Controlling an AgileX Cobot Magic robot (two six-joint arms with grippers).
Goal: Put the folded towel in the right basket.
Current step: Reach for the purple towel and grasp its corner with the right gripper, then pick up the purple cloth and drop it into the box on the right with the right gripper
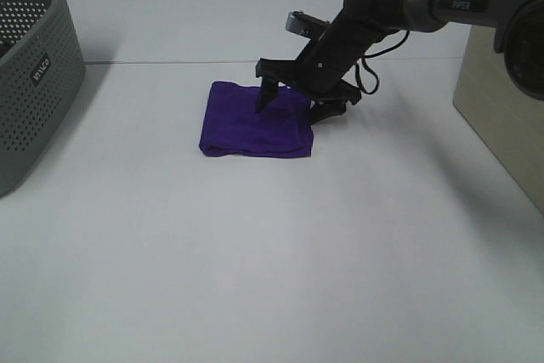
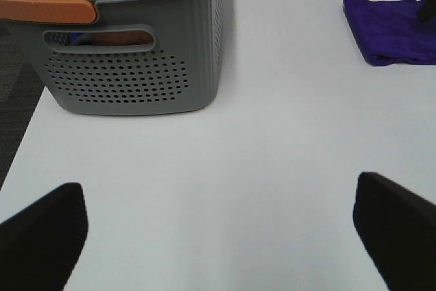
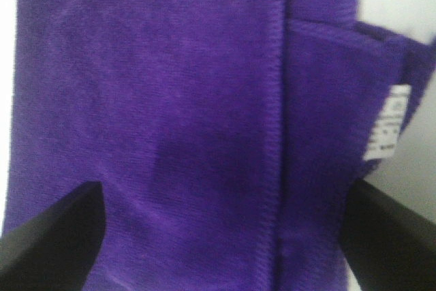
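Arm link: the grey upper link of the right arm [image 1: 463, 4], above the far right corner of the counter, carries small white lettering that reads "PIPER".
Basket wall: the grey basket [image 1: 34, 82] at the left edge of the counter has one short line of white lettering running up its perforated side wall. It looks like a brand name, but the letters are too small to spell out with certainty.
Towel tag: a small white tag [image 3: 385, 122] sewn to the edge of the purple towel [image 3: 170, 100] bears dark print, too blurred in the right wrist view to read.
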